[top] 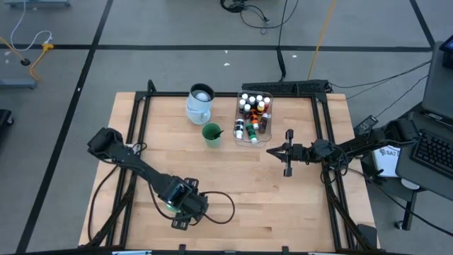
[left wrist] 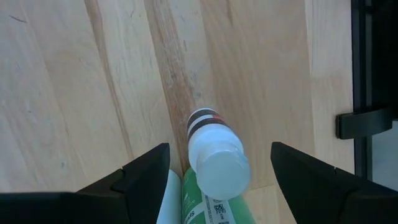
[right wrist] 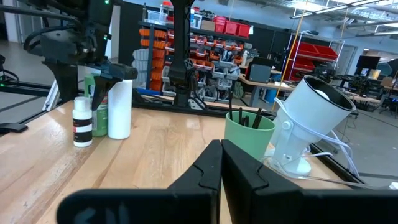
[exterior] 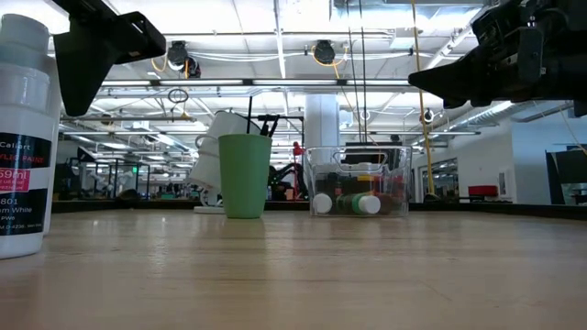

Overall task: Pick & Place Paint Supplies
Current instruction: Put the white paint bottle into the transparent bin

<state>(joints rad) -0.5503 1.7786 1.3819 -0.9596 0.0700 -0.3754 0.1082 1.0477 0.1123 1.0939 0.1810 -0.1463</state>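
A small white-capped paint bottle (left wrist: 217, 163) with a black and red label stands upright on the table near its front edge, left of the middle. A green bottle (left wrist: 208, 205) and a white bottle (right wrist: 120, 107) stand right beside it. My left gripper (left wrist: 221, 171) points down over them, open, with one finger on either side of the small bottle (exterior: 23, 137) and a gap to each. My right gripper (top: 272, 150) hangs shut and level over the table's right half, holding nothing. A green cup (top: 211, 134) holds dark brushes.
A clear tub (top: 253, 117) with several small paint bottles stands at the far middle. A pale-blue jug (top: 200, 103) is to its left, and the green cup (exterior: 245, 174) stands in front of the jug. Black frame rails (top: 138, 127) run along the table's sides.
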